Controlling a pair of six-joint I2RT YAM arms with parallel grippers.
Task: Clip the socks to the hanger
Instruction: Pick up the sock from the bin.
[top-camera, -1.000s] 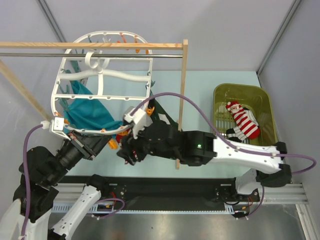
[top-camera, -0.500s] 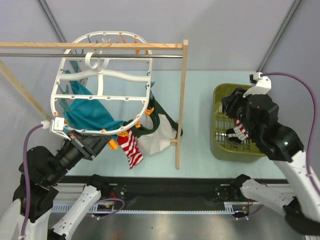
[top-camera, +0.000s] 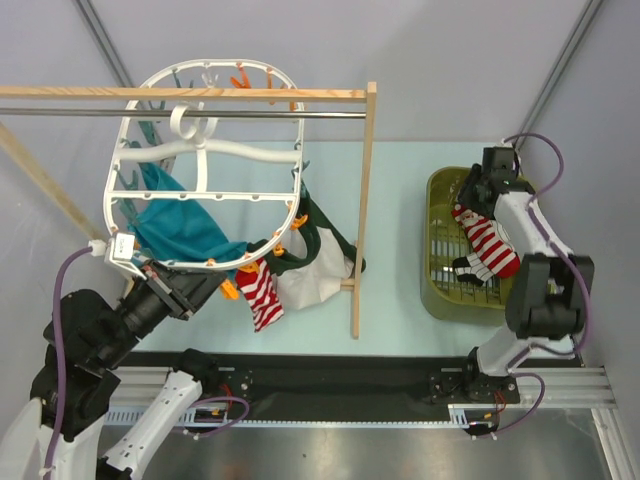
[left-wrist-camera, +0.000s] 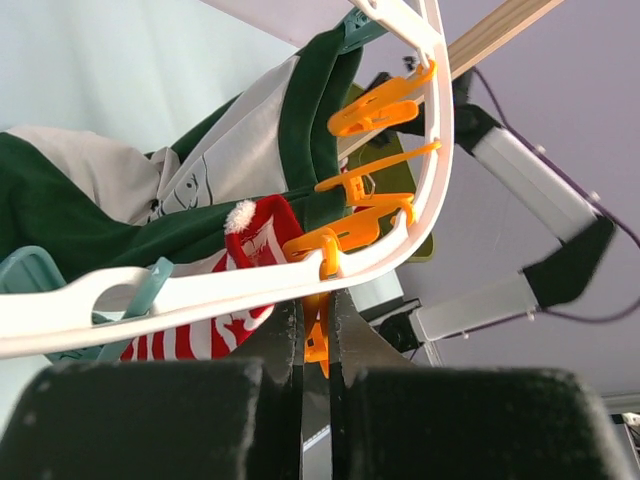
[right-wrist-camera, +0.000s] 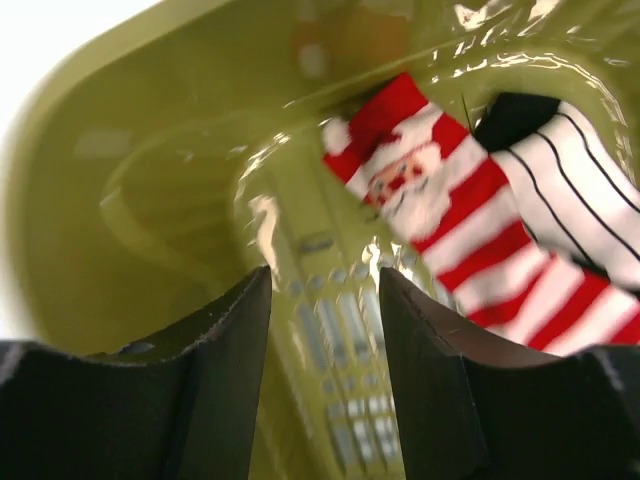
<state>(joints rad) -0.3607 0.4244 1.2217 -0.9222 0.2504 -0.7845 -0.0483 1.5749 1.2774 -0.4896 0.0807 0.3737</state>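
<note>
Starting at your left gripper (left-wrist-camera: 315, 335), you have its dark fingers pressed nearly together on the hanger (left-wrist-camera: 200, 288), pinching the stem of a glossy orange clip (left-wrist-camera: 345, 232) just under the smooth, curved white rim. Just past the fingertips, a knitted red-and-white clipped sock (left-wrist-camera: 255, 232) with a fluffy white pom hangs from that rim. Beyond it drapes a soft dark green-and-white garment (left-wrist-camera: 120, 200). Further along the oval frame a teal cloth (top-camera: 185, 225) sags, and the wooden rack (top-camera: 365, 200) stands off to the right. Your right gripper (right-wrist-camera: 325, 340) is about half open, holding nothing, over the shiny olive plastic basket (right-wrist-camera: 120, 200). Ahead and to the right of its fingertips lie a Santa sock (right-wrist-camera: 440, 200) in broad red-and-white bands and a white black-striped sock (right-wrist-camera: 580, 190), touching each other.
</note>
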